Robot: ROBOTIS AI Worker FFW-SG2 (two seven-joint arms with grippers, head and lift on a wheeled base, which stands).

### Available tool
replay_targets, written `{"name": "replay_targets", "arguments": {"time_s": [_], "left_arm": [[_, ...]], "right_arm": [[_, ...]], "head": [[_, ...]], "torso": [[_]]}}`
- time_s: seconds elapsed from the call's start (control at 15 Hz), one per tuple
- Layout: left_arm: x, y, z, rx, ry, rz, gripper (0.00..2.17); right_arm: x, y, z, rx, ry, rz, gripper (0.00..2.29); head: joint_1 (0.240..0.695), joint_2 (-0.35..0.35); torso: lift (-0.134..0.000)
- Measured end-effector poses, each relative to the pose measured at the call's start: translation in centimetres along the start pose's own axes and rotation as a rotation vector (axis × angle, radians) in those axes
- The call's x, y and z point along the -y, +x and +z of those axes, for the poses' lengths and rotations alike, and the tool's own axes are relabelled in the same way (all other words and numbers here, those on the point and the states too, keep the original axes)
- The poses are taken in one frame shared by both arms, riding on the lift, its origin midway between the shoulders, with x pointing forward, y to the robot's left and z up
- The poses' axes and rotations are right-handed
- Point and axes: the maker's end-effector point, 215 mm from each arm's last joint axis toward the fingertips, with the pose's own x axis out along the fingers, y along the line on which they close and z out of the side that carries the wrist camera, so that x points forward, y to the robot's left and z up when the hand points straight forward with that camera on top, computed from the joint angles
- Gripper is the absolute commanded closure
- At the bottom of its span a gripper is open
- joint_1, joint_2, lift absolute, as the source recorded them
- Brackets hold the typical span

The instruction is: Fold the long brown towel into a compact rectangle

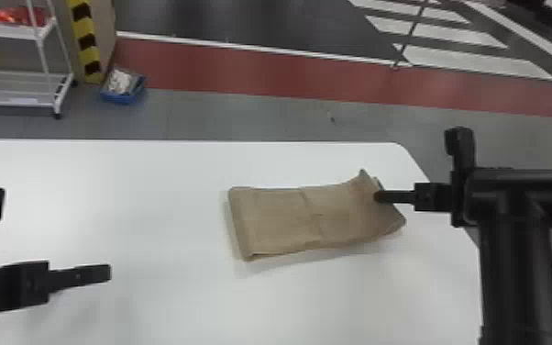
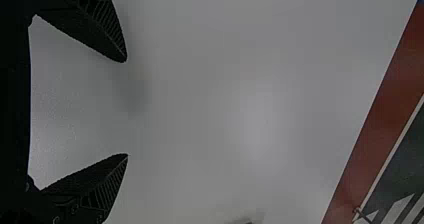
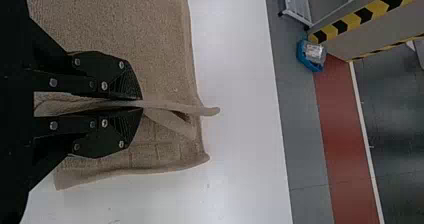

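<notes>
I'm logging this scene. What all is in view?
Table: one, white, in front.
Towel: one, brown, folded, towards the table's right end.
Cart: one, white, far left.
Red items: uncertain count, on the cart.
Bin: one, blue, beside the cart.
Striped tape: two or more strips, yellow-black, far left.
Floor: one, grey, red band, beyond.
Pole: one, thin, far right.
Arms: two, black, left and right edges.
Left claw: one, black, open, over table's left.
Right claw: one, black, shut on towel's right end.

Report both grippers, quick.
Left gripper: open, nothing between its fingers, over the table.
Right gripper: closed on a raised fold of the brown towel.
</notes>
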Motion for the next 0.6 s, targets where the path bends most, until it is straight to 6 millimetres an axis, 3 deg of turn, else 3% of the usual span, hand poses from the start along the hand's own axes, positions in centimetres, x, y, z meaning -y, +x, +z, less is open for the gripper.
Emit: {"name": "replay_targets", "arguments": {"time_s": [0.07,0.2,0.4,0.6], "left_arm": [[0.0,0.0,0.1,0.001,-0.001,-0.002,0.15],[0.1,-0.1,0.1,0.004,-0.002,-0.006,0.15],[0.3,0.1,0.3,0.005,0.006,-0.009,0.15],[0.3,0.1,0.2,0.003,0.009,-0.008,0.15]], "right_arm": [[-0.5,-0.8,0.7,0.023,0.026,0.021,1.0],[0.5,-2.5,1.7,0.051,0.056,0.014,1.0],[2.8,-1.6,0.0,0.031,0.019,-0.032,1.0],[2.8,-0.9,-0.4,0.025,0.02,-0.025,1.0]], "head": [[0.695,-0.235],[0.695,-0.246],[0.695,-0.273],[0.695,-0.275]], "torso": [[-0.124],[-0.124],[-0.124],[-0.124]]}}
